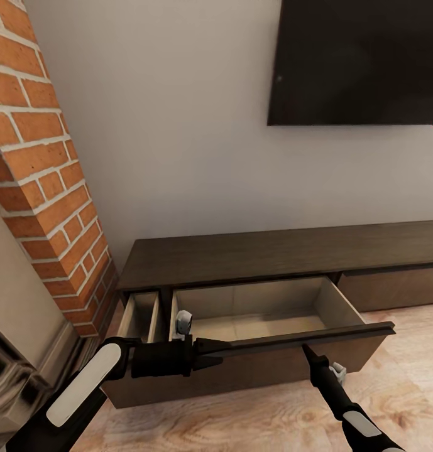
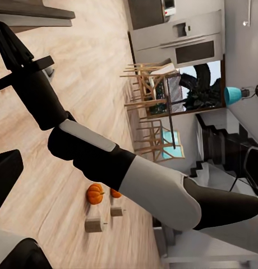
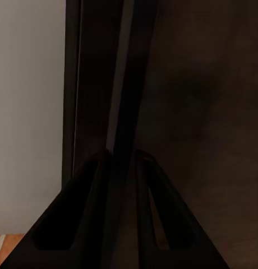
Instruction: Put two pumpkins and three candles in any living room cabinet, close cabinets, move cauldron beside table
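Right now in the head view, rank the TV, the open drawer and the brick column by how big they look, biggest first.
1. Brick column and TV: alike in area, both cut off by the frame, so no ranking between them.
2. Open drawer: looks smaller than either.

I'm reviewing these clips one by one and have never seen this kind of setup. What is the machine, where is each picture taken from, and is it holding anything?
It is a simulated two-armed wheeled robot. The head camera looks down at a low dark cabinet under a wall screen, beside a brick column. One drawer is pulled open; its pale inside looks empty. The right end effector is closed around the drawer front's top edge, as its wrist camera shows close up. The left end effector sits at the same edge; its grip is unclear. The left wrist camera looks back across the room: two pumpkins and candles are on the floor.
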Controlling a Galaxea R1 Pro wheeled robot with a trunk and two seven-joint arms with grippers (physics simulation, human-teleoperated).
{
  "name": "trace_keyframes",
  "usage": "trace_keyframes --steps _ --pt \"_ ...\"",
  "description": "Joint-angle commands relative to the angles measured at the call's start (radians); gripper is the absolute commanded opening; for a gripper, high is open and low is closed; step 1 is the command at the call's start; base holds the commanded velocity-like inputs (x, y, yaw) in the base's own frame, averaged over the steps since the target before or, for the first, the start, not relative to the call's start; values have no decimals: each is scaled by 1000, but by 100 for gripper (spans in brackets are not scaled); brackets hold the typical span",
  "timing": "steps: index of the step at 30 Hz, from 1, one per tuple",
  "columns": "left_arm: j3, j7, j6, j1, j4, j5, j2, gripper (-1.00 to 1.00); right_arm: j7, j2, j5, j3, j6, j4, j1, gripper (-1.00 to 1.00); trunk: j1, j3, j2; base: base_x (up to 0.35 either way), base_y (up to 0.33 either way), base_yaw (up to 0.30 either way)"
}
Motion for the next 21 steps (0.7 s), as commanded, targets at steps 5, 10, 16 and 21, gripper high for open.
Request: trace_keyframes --steps 5,10,16,21 --pt "-1 -11 0 -1 1 -9 1 100 13 16 9 31 13 -1 -1 -100 0 -1 0 -7 0 0" --pt "-2 -11 0 -1 1 -9 1 100 13 16 9 31 13 -1 -1 -100 0 -1 0 -1 0 0" --pt "-2 -11 0 -1 1 -10 -1 100 13 16 9 31 14 -1 -1 -100 0 -1 0 -75 0 0" --pt "-2 -11 0 -1 1 -10 -1 100 13 16 8 31 14 -1 -1 -100 0 -1 0 -34 0 0"
